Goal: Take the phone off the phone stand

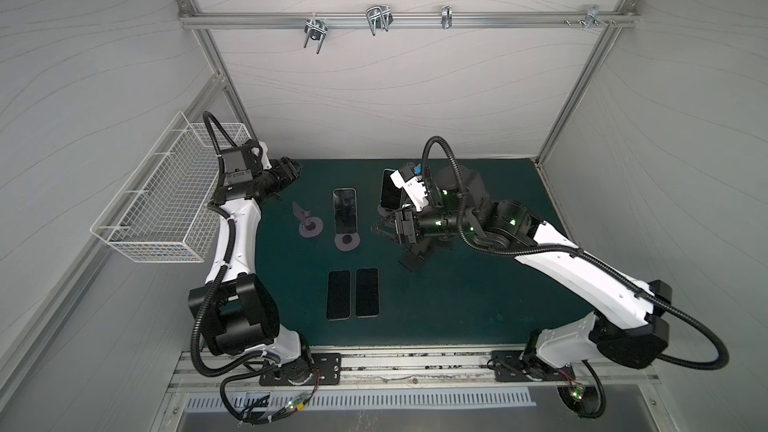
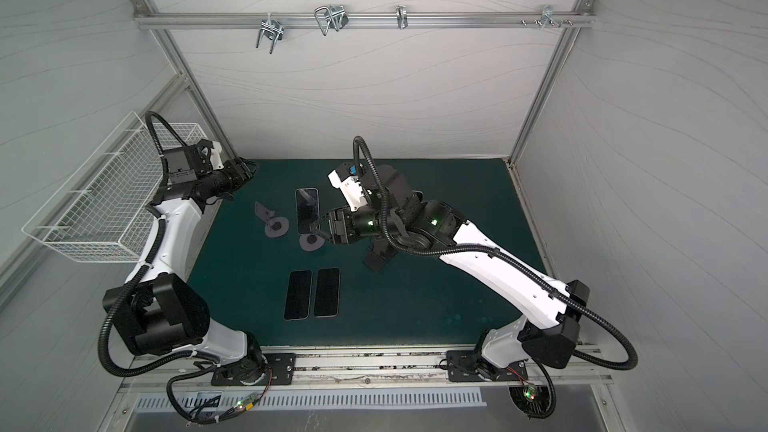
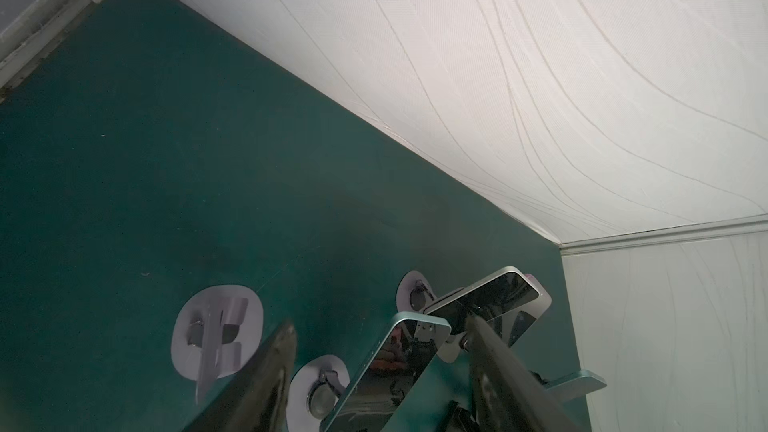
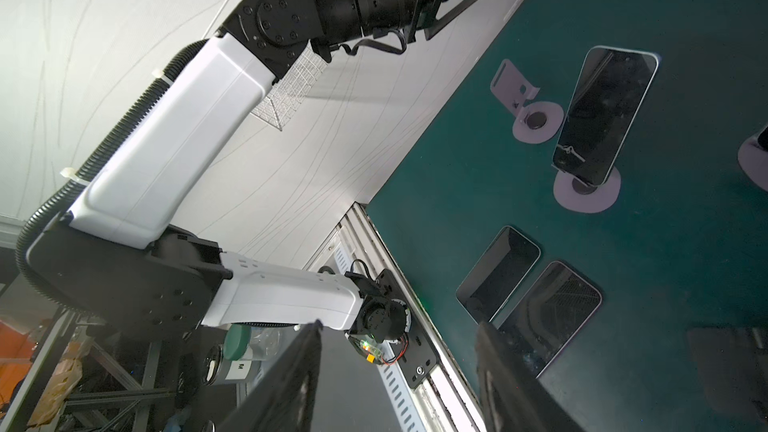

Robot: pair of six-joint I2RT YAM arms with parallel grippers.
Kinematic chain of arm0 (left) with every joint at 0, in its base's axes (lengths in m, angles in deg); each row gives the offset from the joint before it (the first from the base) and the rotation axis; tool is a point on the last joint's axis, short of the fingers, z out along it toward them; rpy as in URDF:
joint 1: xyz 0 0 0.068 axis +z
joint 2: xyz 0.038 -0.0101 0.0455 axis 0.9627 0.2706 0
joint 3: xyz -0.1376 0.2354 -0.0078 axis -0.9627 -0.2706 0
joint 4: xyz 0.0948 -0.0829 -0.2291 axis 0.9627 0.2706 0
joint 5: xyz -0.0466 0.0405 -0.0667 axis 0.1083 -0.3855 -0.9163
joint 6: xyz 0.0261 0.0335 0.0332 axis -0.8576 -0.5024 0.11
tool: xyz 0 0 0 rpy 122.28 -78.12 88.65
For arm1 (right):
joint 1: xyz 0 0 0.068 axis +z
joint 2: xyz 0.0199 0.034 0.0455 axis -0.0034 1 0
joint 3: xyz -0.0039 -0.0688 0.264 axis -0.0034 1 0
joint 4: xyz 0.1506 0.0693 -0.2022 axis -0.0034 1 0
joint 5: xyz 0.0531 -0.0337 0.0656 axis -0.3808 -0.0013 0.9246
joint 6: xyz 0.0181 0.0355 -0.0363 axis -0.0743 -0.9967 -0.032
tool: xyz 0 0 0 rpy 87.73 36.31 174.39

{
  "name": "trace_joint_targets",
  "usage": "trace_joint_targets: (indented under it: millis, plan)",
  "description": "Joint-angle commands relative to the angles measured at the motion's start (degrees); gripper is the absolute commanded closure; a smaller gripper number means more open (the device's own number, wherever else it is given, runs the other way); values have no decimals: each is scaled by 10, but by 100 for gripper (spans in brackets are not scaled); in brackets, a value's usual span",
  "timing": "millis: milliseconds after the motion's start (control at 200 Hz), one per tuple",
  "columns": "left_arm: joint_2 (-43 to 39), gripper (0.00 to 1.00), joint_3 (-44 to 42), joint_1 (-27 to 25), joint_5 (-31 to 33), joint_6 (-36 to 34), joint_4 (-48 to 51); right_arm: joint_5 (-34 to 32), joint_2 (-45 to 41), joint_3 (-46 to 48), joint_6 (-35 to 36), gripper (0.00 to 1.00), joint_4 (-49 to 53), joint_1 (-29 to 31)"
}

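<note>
A dark-screened phone (image 1: pixel 345 211) (image 2: pixel 307 209) leans upright on a grey round-based phone stand (image 1: pixel 347 241) mid-mat. It also shows in the right wrist view, phone (image 4: pixel 604 114) on stand (image 4: pixel 586 195). A second phone (image 1: pixel 390 193) stands further right, half hidden behind my right wrist. My right gripper (image 1: pixel 380 228) (image 4: pixel 399 326) hovers open and empty just right of the middle phone. My left gripper (image 1: pixel 291 172) (image 3: pixel 380 324) is open and empty at the back left, apart from both phones (image 3: pixel 390 367).
An empty grey stand (image 1: pixel 307 224) (image 4: pixel 523 105) sits left of the middle phone. Two phones (image 1: pixel 338 295) (image 1: pixel 367 292) lie flat side by side nearer the front. A black folded object (image 1: pixel 415 257) lies under the right arm. A white wire basket (image 1: pixel 166 201) hangs on the left wall.
</note>
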Motion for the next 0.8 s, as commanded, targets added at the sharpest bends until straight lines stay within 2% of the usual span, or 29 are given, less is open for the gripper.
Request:
trace_joint_targets:
  millis: [0,200,320,490,670,795]
  plan:
    - [-20,33,-19,-10,-15,38,-15,-41,-12,-4,-17,39,21,12]
    - [-48,34,-50,-44,-14,35,-19,-60,-10,-3,-17,39,22,16]
    - [-86,33,-100,-54,-31,42,-64,-67,3,-17,-10,39,26,17]
    - [-144,33,-141,-83,-9,18,-74,-78,23,-31,-15,39,27,20]
    - [-202,32,-162,-144,20,-22,-51,-103,46,-47,-10,39,33,28]
    - [-244,31,-197,-178,-2,-33,-59,-135,49,-33,-4,38,24,30]
